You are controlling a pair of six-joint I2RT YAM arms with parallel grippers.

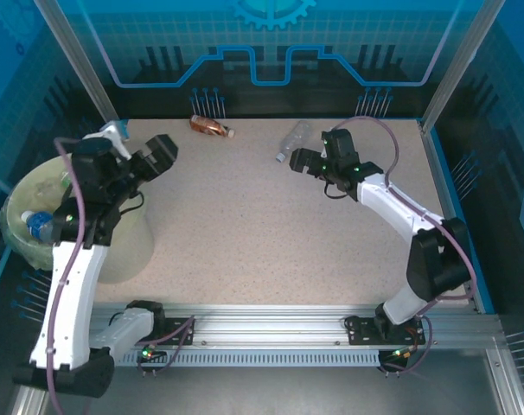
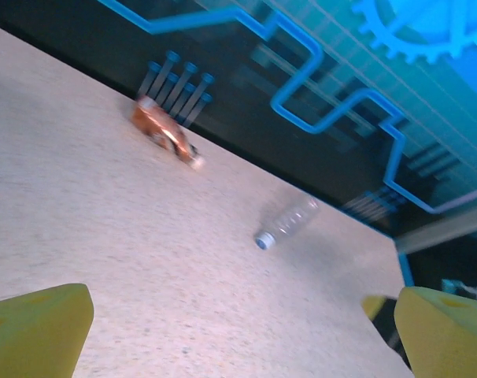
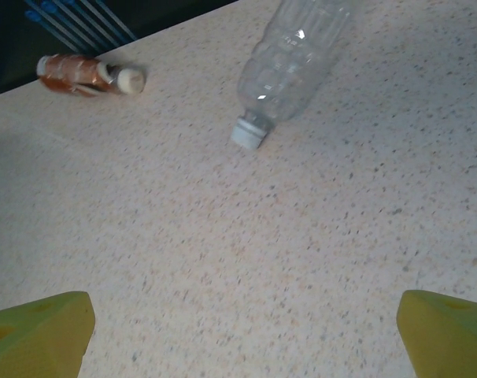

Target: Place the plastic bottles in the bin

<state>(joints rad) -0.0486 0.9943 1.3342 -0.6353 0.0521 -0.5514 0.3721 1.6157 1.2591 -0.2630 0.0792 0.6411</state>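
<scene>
Two plastic bottles lie near the table's far edge: a crushed orange-labelled bottle (image 1: 210,127) (image 2: 164,134) (image 3: 85,75) and, right of it, a clear bottle (image 1: 292,141) (image 2: 290,223) (image 3: 293,63) with a pale cap. The bin (image 1: 128,251) stands at the left edge, bag-lined, holding a blue-capped bottle (image 1: 39,226). My left gripper (image 1: 165,151) (image 2: 242,346) hangs open just right of the bin, nothing between its yellow fingers (image 2: 38,331). My right gripper (image 1: 298,162) (image 3: 242,339) is open just short of the clear bottle's cap, with bare table between its fingers (image 3: 447,331).
A blue-lit back wall (image 1: 271,52) and metal frame posts (image 1: 456,69) close in the speckled table (image 1: 262,233). An aluminium rail (image 1: 271,324) carrying both arm bases runs along the near edge. The right arm (image 1: 418,233) bends along the right side.
</scene>
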